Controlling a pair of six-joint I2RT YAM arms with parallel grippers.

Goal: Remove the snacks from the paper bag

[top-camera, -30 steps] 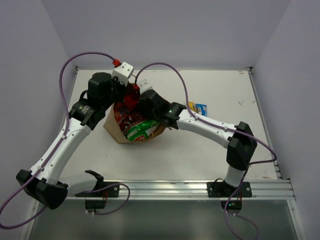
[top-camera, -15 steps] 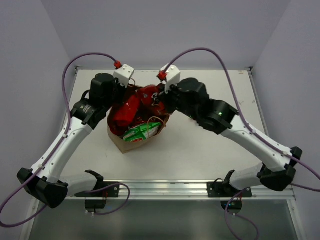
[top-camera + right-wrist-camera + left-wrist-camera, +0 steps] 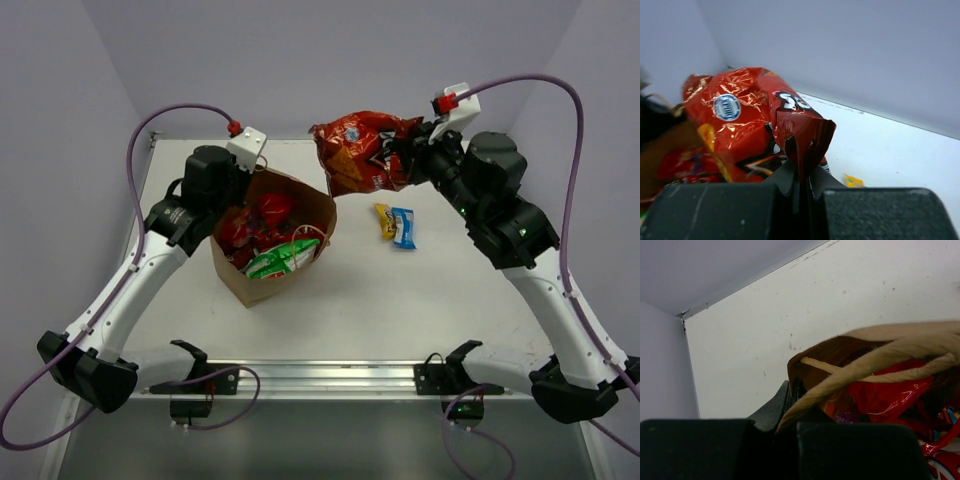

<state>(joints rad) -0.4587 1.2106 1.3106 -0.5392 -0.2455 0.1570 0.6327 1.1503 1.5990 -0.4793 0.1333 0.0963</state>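
The brown paper bag (image 3: 265,283) stands open at the table's left middle, with red packets (image 3: 258,222) and a green-and-white packet (image 3: 283,260) inside. My left gripper (image 3: 243,172) is shut on the bag's rear rim and handle (image 3: 850,371). My right gripper (image 3: 408,158) is shut on the large red packet with a blue logo (image 3: 358,150), holding it in the air up and to the right of the bag; it fills the left and middle of the right wrist view (image 3: 747,117). A small yellow packet (image 3: 396,223) and a small blue one lie side by side on the table.
White walls close the table at the back and both sides. A metal rail (image 3: 330,375) runs along the front edge. Purple cables (image 3: 150,125) loop above both arms.
My right gripper has lifted the large red packet out of the bag and carried it up and to the right. The left gripper still holds the bag's rim.
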